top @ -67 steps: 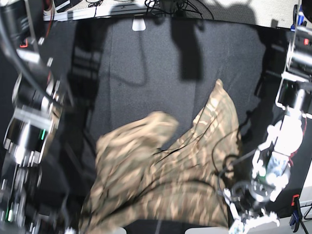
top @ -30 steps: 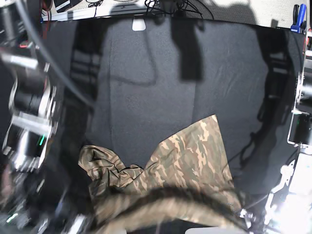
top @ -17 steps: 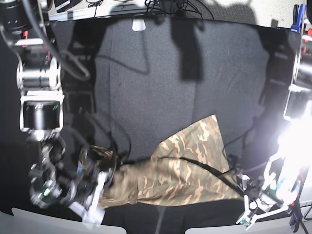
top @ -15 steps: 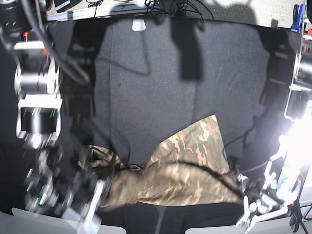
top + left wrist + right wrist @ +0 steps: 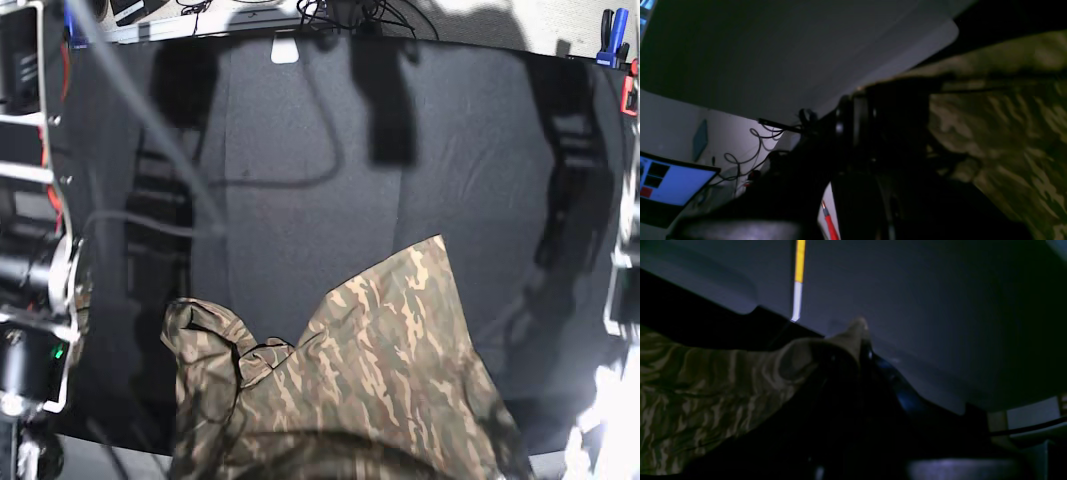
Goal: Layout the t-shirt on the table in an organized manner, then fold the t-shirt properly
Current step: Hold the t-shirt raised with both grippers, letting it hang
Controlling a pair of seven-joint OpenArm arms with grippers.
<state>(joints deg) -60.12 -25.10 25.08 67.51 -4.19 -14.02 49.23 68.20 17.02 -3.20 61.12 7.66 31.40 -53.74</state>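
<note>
— Lifted since half a second back: the soft tan-and-olive camouflage t-shirt point(image 5: 370, 380), near edge now raised up past the bottom of the base view, both arms gone from the near table edge.

— Left pincer point(image 5: 873, 96)?

— Dark in its wrist view, pressed together on a bunch of camouflage cloth; rest of the shirt spread off to its right.

— Right pincer point(image 5: 860, 340)?

— Also pinched shut on a fold of shirt, fabric trailing away to its left.

— And the garment overall?

— Hung from both pincers at the near side, far corner resting on the wide matte black cloth table point(image 5: 330, 170), a crumpled sleeve bunched on the left pincer's side.
</note>
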